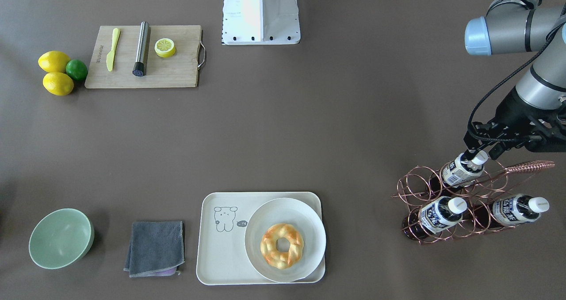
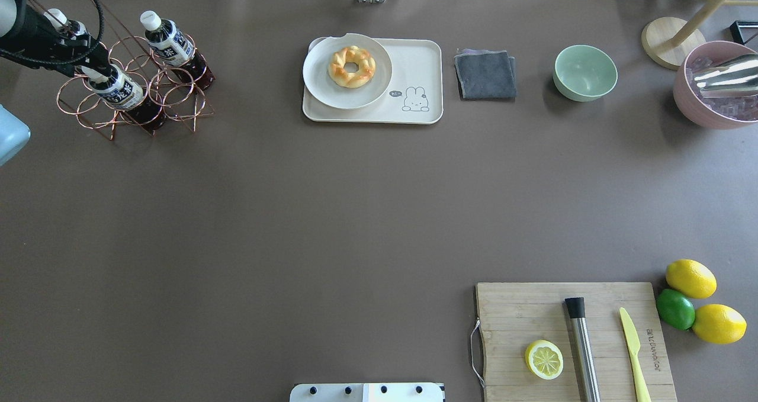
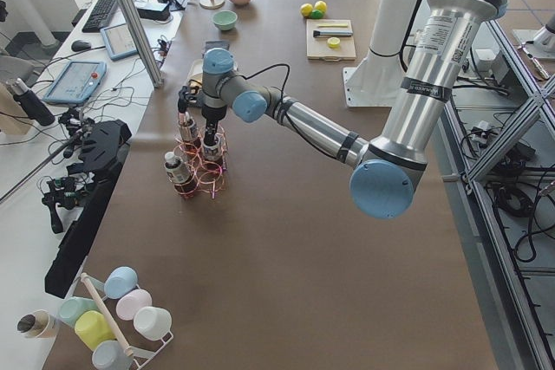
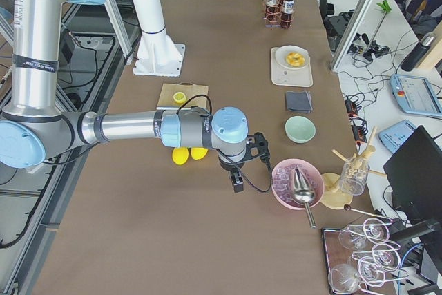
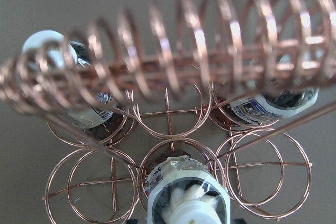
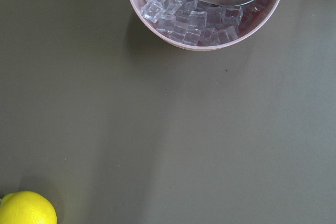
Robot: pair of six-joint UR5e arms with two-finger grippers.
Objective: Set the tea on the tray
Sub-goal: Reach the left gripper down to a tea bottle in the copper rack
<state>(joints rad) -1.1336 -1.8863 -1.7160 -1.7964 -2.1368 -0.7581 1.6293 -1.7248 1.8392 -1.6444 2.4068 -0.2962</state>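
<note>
Three tea bottles stand in a copper wire rack (image 1: 528,165). The top tea bottle (image 1: 460,171) points its white cap at my left gripper (image 1: 482,153), whose open fingers stand on either side of the cap while the bottle rests in the rack. In the overhead view the same bottle (image 2: 118,91) is just past that gripper (image 2: 87,64). The left wrist view shows its cap (image 5: 189,211) close at the bottom. The cream tray (image 1: 221,253) with the cartoon lies mid-table. My right gripper (image 4: 235,179) hangs over bare table by the ice bowl; I cannot tell whether it is open.
A white plate (image 1: 309,220) with a doughnut (image 1: 282,245) covers the tray's right half in the front-facing view. A grey cloth (image 1: 155,247) and green bowl (image 1: 59,238) sit beside it. A cutting board (image 1: 177,70), lemons and a lime (image 1: 77,69) are far off. A pink ice bowl (image 2: 690,103) holds a scoop.
</note>
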